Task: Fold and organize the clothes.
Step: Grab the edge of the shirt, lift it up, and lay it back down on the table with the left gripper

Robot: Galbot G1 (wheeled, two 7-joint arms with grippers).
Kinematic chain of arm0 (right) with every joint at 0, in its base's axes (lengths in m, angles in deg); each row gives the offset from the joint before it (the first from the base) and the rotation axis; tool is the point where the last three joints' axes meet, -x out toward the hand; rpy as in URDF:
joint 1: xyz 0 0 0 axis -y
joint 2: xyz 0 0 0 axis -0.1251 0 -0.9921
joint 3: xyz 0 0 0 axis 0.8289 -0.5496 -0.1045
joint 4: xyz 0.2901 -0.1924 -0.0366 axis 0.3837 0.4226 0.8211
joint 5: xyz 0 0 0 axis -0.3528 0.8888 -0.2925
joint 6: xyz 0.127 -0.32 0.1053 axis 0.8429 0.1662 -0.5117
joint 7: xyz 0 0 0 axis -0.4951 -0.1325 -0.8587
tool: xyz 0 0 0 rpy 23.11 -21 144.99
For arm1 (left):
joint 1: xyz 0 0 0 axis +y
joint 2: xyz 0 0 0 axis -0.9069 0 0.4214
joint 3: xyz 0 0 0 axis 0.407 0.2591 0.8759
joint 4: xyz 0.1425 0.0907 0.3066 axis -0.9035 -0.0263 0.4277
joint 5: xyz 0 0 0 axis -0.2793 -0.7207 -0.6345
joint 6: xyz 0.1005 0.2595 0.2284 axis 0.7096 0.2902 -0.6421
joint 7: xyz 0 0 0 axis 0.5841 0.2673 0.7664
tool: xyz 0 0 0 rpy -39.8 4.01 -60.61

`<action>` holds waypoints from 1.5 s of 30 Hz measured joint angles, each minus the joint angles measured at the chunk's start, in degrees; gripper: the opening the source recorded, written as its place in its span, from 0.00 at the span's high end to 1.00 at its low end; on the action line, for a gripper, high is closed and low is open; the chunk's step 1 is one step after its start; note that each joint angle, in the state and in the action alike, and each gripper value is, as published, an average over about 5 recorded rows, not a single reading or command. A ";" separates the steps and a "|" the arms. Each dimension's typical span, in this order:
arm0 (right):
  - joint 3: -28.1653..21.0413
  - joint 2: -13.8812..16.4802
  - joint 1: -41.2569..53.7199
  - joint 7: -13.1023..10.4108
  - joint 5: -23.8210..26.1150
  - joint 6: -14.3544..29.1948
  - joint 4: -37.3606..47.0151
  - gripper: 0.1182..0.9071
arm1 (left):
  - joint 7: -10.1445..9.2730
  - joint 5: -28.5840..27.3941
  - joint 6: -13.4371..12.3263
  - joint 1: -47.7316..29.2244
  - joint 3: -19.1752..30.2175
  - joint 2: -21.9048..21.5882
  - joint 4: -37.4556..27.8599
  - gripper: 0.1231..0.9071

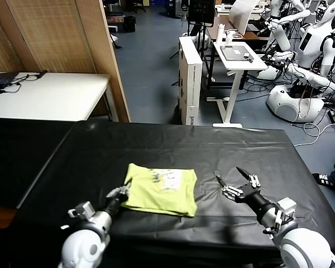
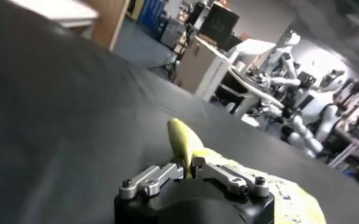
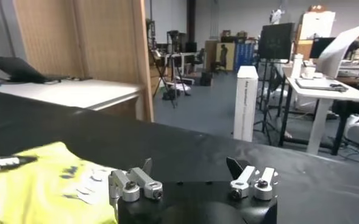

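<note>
The lime yellow-green T-shirt [image 1: 161,190] lies folded into a small rectangle on the black table cover [image 1: 173,148], printed side up. My left gripper [image 1: 123,192] is shut on the shirt's near left edge; in the left wrist view a fold of the fabric [image 2: 184,141] sticks up between the fingers of the left gripper [image 2: 189,168]. My right gripper [image 1: 233,178] is open and empty just right of the shirt, above the cover. In the right wrist view the right gripper [image 3: 190,169] has its jaws wide apart, with the shirt [image 3: 42,182] beside it.
A white table [image 1: 44,95] stands at the back left beside a wooden partition [image 1: 72,39]. Beyond the black table are a white box [image 1: 190,78], a small white desk [image 1: 237,56] and other white robots [image 1: 301,56].
</note>
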 joint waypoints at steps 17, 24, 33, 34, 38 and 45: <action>-2.81 -1.93 3.32 -0.32 1.22 -0.05 3.64 0.00 | -1.15 12.95 2.03 4.48 -16.93 -27.07 3.77 0.90; -3.84 -2.92 3.12 -0.24 2.22 0.00 4.34 0.00 | -6.17 18.73 6.56 4.32 -20.92 -31.75 10.54 0.90; -3.43 -3.24 1.19 -0.34 3.32 -0.18 3.46 0.00 | -8.81 10.43 8.22 0.53 -5.60 -21.76 15.08 0.90; -3.48 -3.36 0.96 -0.35 3.50 -0.20 3.38 0.00 | -8.89 9.34 8.20 0.10 -3.18 -20.12 14.79 0.90; -4.07 -3.67 0.58 -0.41 3.83 -0.41 3.29 0.00 | -9.92 7.07 8.28 -1.66 5.48 -13.69 12.41 0.90; -6.51 -3.26 1.55 -0.06 5.13 -0.47 3.90 0.00 | -11.88 6.92 8.34 -4.74 13.41 -7.28 8.83 0.90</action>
